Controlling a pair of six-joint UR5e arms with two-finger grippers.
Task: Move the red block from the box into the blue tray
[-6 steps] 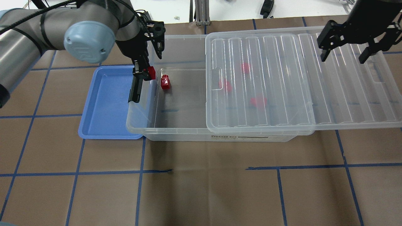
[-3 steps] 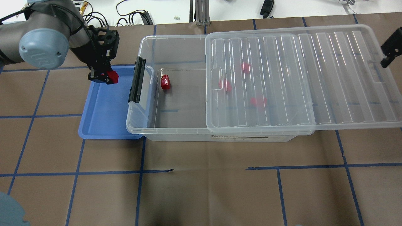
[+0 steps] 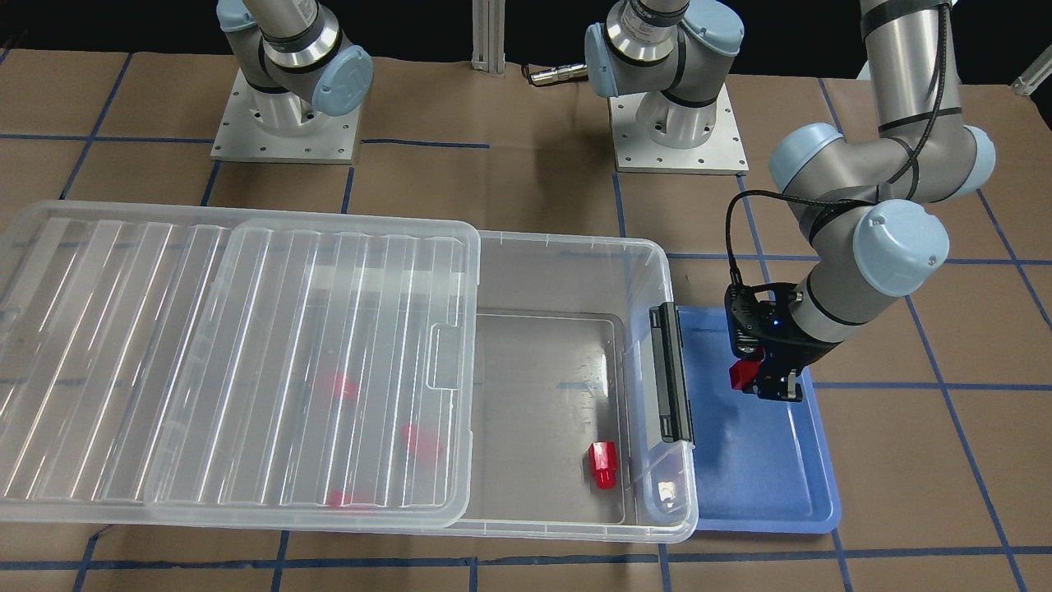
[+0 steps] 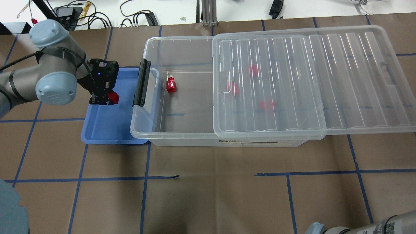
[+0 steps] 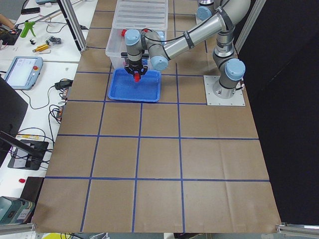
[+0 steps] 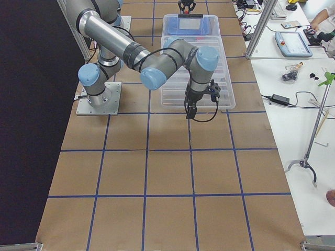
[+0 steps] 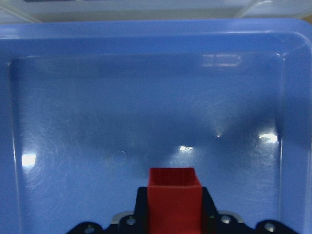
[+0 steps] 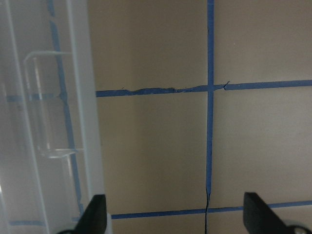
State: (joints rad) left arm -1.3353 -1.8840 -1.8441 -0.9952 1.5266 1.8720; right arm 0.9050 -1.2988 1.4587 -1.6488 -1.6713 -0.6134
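Since 0.5 s ago, the left gripper (image 4: pixel 103 98) had shifted from the far rim of the blue tray (image 4: pixel 97 131) toward the tray's middle, nearer the robot. The right gripper had left the overhead view's right edge.

Left end of table first. The left gripper's fingers were clamped on the red block (image 4: pixel 113 97). The wrist view showed the block (image 7: pixel 174 195) squeezed between the two black fingers, pointing down over the tray's inner floor. Contact with the floor could not be resolved. The front view put gripper and block over the tray half nearer the robot.

Next along was the box (image 4: pixel 152 44), its short end touching or overlapping the tray's long rim. The black latch bar (image 4: pixel 142 83) stood upright on that end. One loose red block (image 4: pixel 171 85) lay on the box floor just inside the latch end, in the uncovered part.

Further on, the ribbed lid (image 4: pixel 292 81) was slid toward the robot's right. It covered the rest of the box and overhung its far end. Three more red blocks (image 4: pixel 267 105) showed blurred through the lid.

Farthest was the right gripper (image 8: pixel 175 219), fingers spread wide with nothing between them. It hung over brown paper (image 8: pixel 156 141) and crossing blue tape lines (image 8: pixel 210 122), just beside the lid's end.
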